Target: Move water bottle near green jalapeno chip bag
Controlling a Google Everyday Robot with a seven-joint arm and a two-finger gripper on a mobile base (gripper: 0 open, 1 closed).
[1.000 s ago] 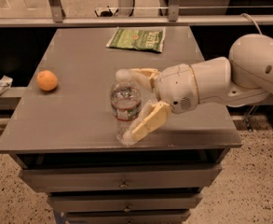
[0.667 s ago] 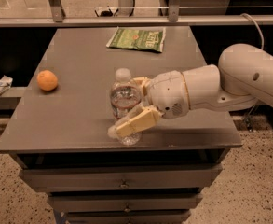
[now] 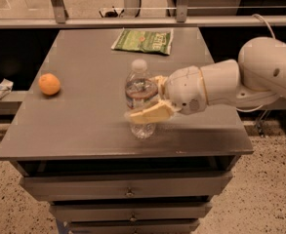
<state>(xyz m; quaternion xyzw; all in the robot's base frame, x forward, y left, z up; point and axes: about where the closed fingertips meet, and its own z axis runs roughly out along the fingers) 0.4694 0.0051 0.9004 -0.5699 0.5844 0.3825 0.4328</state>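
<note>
Camera view: the gripper (image 3: pixel 143 97) has its fingers (image 3: pixel 150 115) clasped on the water bottle (image 3: pixel 138 84), upright between them on the desk (image 3: pixel 79 121), the green jalapeno chip bag (image 3: pixel 143 40) well beyond the far finger

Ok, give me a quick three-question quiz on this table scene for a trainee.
1. True or false: the bottle lies flat on the table.
2. Where is the chip bag? A) near the table's far edge B) at its front edge C) under the bottle
3. The gripper, over the table's front middle, is closed on what?
Key: 1 false, it stands upright; 2 A; 3 the bottle.
</note>
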